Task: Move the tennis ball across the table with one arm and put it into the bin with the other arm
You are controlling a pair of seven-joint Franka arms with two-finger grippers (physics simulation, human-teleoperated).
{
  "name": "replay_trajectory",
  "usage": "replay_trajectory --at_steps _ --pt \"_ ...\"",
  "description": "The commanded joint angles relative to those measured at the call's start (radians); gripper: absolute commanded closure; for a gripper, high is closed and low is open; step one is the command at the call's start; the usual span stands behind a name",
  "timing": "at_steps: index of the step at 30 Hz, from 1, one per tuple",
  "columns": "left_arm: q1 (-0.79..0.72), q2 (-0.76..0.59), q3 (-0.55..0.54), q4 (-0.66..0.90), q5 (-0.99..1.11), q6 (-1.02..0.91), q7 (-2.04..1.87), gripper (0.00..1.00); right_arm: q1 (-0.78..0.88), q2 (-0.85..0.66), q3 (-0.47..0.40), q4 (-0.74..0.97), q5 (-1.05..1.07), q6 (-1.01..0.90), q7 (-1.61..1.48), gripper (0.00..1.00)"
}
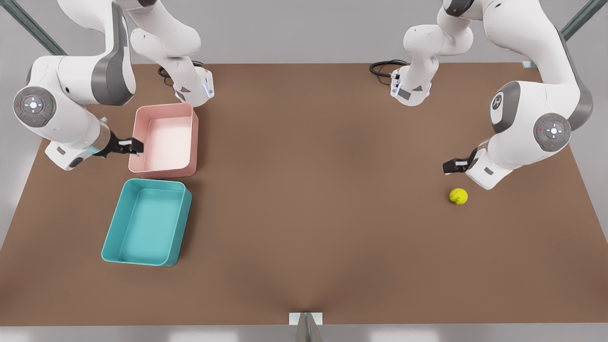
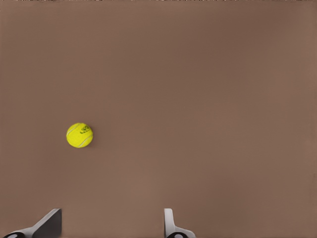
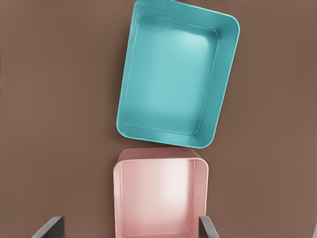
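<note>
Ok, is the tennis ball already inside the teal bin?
No, the tennis ball lies on the bare table near the left gripper, far from the bin.

arms: two chunky glossy white units, grey bands at the joints | joint caps: round grey discs with a white cross pad and tiny red/green dots | bases: white, blue light strip, black cable coiled behind each | left gripper (image 1: 449, 167) and right gripper (image 1: 135, 146): black with small white patch, dark grey fingers
</note>
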State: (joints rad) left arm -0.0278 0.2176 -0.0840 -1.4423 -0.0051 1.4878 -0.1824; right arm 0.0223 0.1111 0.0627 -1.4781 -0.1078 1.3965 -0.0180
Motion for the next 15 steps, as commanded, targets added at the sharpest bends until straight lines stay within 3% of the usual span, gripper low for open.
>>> replay_trajectory --at_steps 1,3,4,5,9,13,15 --pt "0.000 -0.001 0.000 0.000 0.000 0.031 -0.077 0.00 0.001 -0.005 -0.001 -0.016 0.000 0.071 -0.082 0.00" --pt "0.002 0.000 0.000 -0.001 0.000 0.028 -0.072 0.00 0.001 -0.005 -0.001 -0.018 0.000 0.067 -0.066 0.00" --pt "0.006 0.012 0.001 -0.004 0.004 0.032 -0.016 0.17 0.001 -0.004 -0.001 -0.027 0.002 0.067 -0.068 0.00" --pt "0.032 0.037 0.009 -0.009 0.013 0.042 0.177 0.79 -0.001 -0.004 -0.003 -0.033 0.003 0.070 -0.068 0.00" --pt "0.121 0.215 0.102 -0.050 0.014 0.451 1.242 0.79 0.004 0.001 -0.004 -0.037 -0.015 0.073 -0.072 0.00" --pt "0.212 0.328 0.122 -0.087 0.008 0.546 2.000 0.79 0.005 0.002 -0.006 -0.070 -0.018 0.093 -0.072 0.00" --pt "0.223 0.342 0.122 -0.116 0.002 0.552 2.107 0.79 0.005 0.004 -0.007 -0.070 -0.021 0.093 -0.072 0.00"
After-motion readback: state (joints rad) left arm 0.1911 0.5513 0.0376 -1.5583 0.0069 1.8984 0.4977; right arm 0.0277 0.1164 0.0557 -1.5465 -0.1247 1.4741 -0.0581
